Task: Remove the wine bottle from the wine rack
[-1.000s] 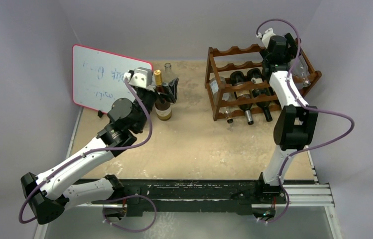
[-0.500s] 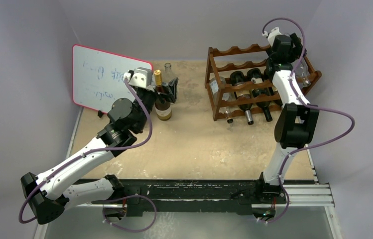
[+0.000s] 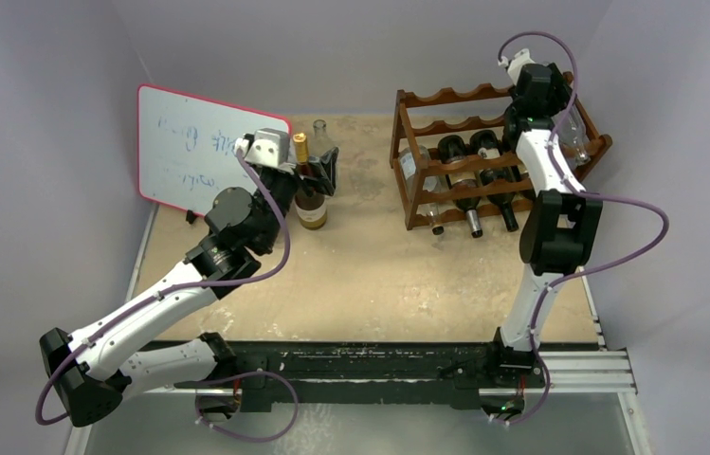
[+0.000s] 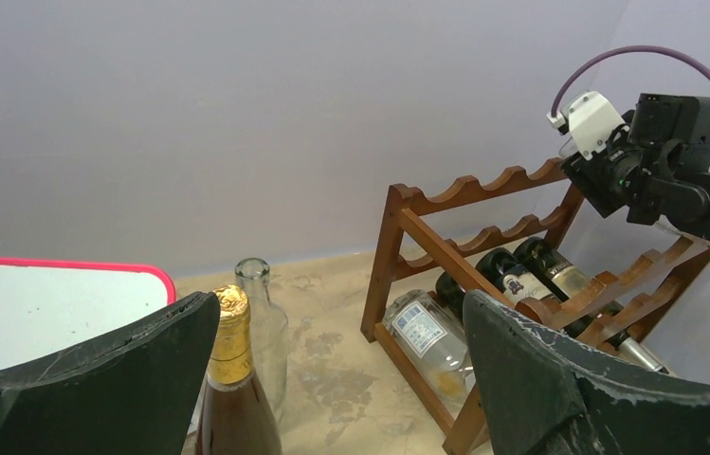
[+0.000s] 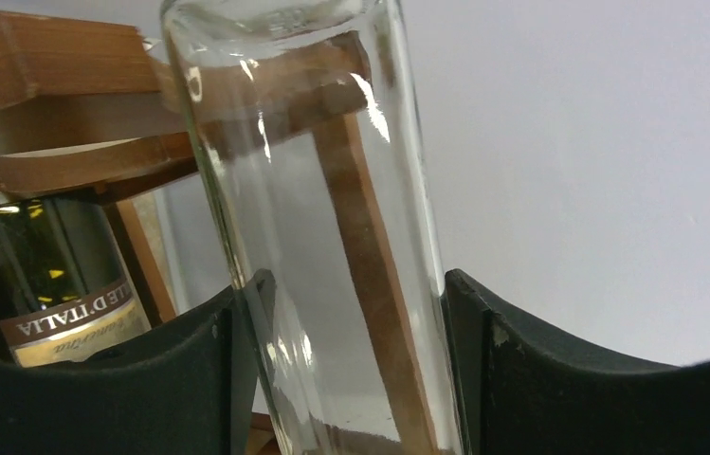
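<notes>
The reddish-brown wine rack (image 3: 453,125) stands at the back right, several bottles lying in its scalloped rails. A clear glass wine bottle (image 3: 575,138) lies at the rack's right end. My right gripper (image 3: 559,116) reaches over the rack's top; in the right wrist view both black pads press the sides of that clear wine bottle (image 5: 332,237), so my right gripper (image 5: 351,294) is shut on it. My left gripper (image 3: 308,163) stands open near a brown gold-capped bottle (image 3: 311,204) upright on the table.
A red-edged whiteboard (image 3: 190,152) leans at the back left. An empty clear bottle (image 3: 320,133) stands behind the brown one. Two dark bottles (image 3: 469,180) and a clear blue-labelled bottle (image 3: 422,175) lie in the rack's lower tiers. Walls close in on three sides.
My right gripper's jaws have closed in onto the clear wine bottle, and its wrist has shifted slightly back over the rack. The left arm has not moved.
</notes>
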You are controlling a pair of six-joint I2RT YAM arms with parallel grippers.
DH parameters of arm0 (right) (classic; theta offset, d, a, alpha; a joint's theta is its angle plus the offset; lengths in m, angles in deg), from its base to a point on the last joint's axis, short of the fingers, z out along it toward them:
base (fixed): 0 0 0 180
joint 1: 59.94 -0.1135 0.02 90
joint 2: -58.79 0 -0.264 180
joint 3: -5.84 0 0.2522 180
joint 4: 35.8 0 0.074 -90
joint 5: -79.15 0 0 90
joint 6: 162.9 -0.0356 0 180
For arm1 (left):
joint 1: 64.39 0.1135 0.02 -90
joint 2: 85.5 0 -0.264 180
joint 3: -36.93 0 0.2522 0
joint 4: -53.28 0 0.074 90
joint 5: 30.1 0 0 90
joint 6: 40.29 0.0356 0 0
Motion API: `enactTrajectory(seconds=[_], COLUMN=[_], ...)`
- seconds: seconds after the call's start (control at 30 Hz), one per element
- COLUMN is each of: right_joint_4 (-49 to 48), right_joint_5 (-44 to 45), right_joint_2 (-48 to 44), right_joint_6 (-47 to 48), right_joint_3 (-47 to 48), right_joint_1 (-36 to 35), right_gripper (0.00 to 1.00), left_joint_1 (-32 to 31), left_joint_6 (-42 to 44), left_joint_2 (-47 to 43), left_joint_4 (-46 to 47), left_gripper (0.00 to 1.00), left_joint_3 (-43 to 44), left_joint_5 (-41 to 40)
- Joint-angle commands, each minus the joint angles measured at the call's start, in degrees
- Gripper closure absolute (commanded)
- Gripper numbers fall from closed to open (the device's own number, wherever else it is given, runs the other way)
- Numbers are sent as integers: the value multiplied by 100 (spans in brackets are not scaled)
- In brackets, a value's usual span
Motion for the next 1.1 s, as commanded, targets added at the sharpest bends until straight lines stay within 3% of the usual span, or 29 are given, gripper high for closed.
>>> enactTrajectory(seconds=[0.0,0.1,0.47,1.07], right_joint_4=[-73,-24,215,-92], right_joint_5=[22,15,40,319], right_joint_2=[-154,-301,-826,-1462], right_joint_6=[-247,-373,-998,-1524], right_joint_3=[250,273,564,334], right_joint_1=[16,1,-98,-98], right_gripper=[43,59,100,100], left_joint_1=[-24,-24,-24,-24], left_joint_6=[127,111,92,100], left_joint_2=[-109,-83,-4,17], left_joint_4=[366,367,390,548], left_gripper=[0,0,0,0], left_joint_3=[-45,-42,-74,-179], left_joint_5=[-99,-89,-79,-136])
